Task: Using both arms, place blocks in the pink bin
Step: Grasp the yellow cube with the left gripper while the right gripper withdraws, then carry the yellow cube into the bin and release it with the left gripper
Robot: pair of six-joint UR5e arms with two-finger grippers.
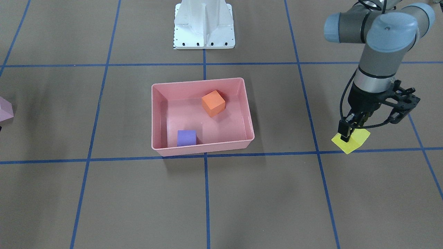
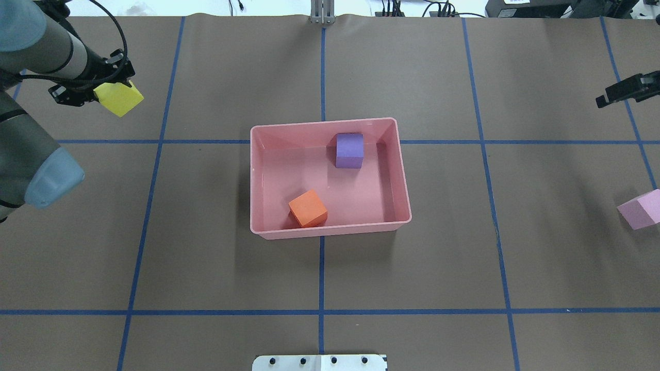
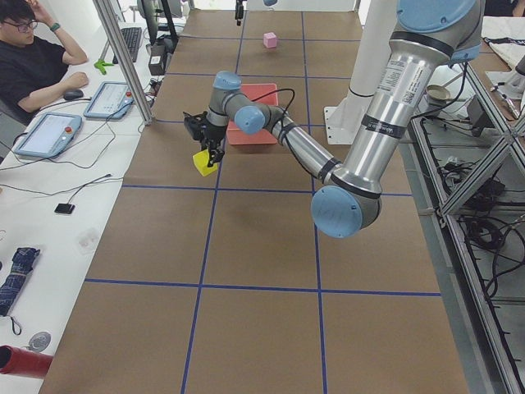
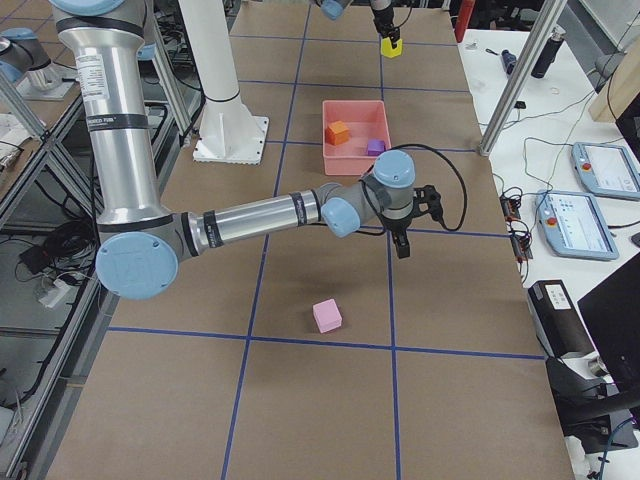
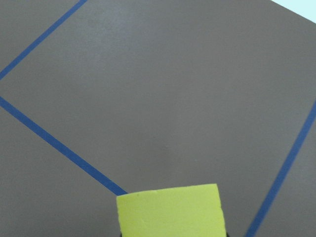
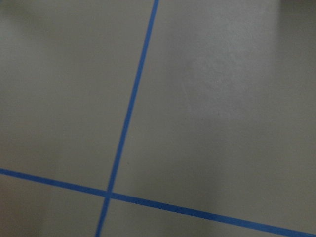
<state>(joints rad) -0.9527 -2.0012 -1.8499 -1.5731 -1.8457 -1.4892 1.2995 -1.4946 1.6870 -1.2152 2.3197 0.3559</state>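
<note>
- Overhead exterior view: a shallow salmon-pink plastic bin [image 2: 252,180] sits at the middle of the brown paper-covered worktop [image 2: 206,268], astride a crossing of blue tape lines [image 2: 321,273].
- 2 cubes lie inside the bin and do not touch each other. A small matte orange cube [image 2: 308,208] is close to the wall nearest the robot. A small matte purple cube [image 2: 349,150] is close to the far wall, toward the robot's right.
- A small matte yellow cube [image 1: 356,140] is outside the bin, well apart from it on the robot's left. It is clamped between the jaws of the grey left arm [image 1: 379,52], which point down at the worktop.
- The yellow cube hangs clear of the worktop.
- In the left wrist-mounted view, the yellow cube fills the bottom edge, with tape lines on the surface beyond it.
- A small pale pink cube [image 2: 639,208] lies on the worktop, well apart from the bin on the robot's right. Nothing grips it.
- The grey right arm [image 4: 250,217] reaches out well above the worktop. Its jaws point down, near the pink cube but apart from it, and I cannot tell how far they are parted.
- The right wrist-mounted view shows only the worktop and crossing tape lines.
- A white fixed pedestal [image 1: 204,24] stands behind the bin on the robot's side.
</note>
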